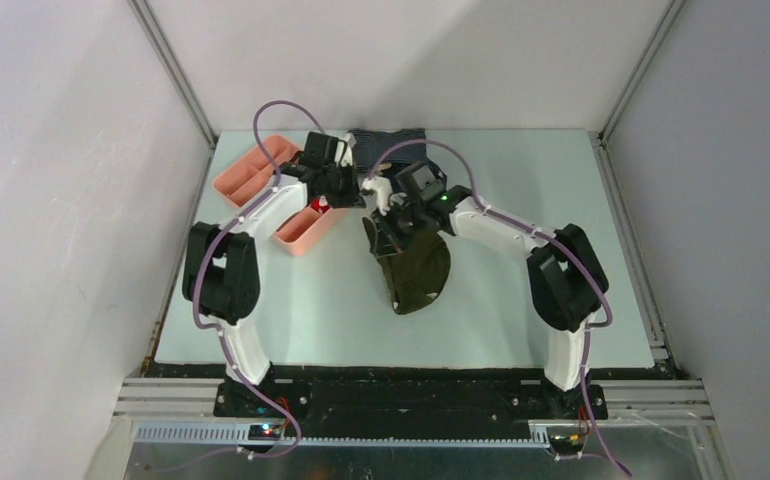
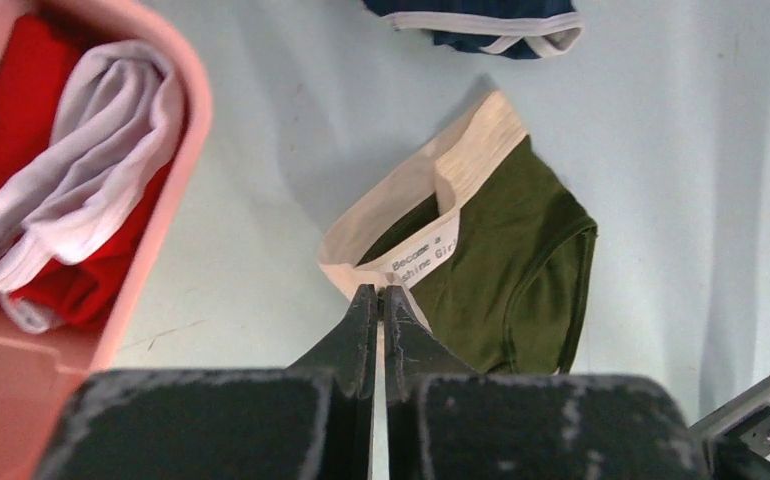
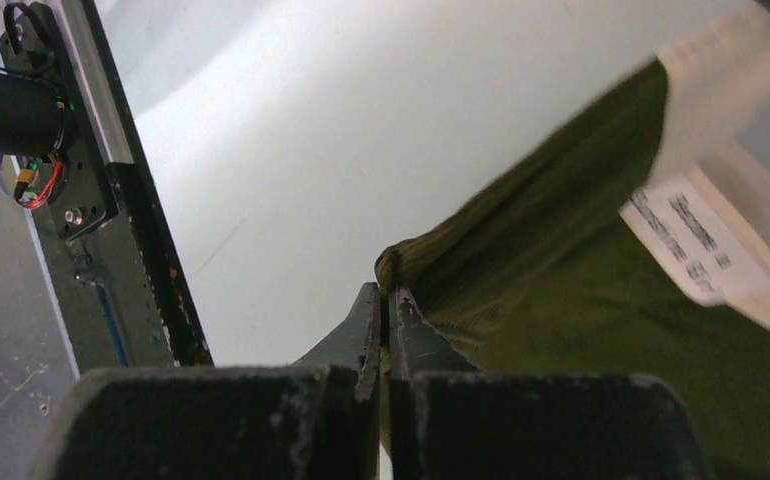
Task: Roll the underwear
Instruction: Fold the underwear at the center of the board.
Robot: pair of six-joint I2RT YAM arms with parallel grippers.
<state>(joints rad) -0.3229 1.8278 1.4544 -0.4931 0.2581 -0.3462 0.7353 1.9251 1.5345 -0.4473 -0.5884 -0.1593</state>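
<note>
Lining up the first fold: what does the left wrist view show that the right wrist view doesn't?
Left wrist only: the pink bin holding red and white cloth, the navy garment, and the left gripper, shut. Right wrist only: the right gripper, shut on the edge of the underwear. Both: the underwear, its printed label, the table, a metal frame rail.

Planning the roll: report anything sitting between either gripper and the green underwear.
Nothing visible does. The left gripper looks shut on the cream waistband of the underwear, the right gripper on its green edge. The pink bin and the navy garment lie apart from it.
</note>
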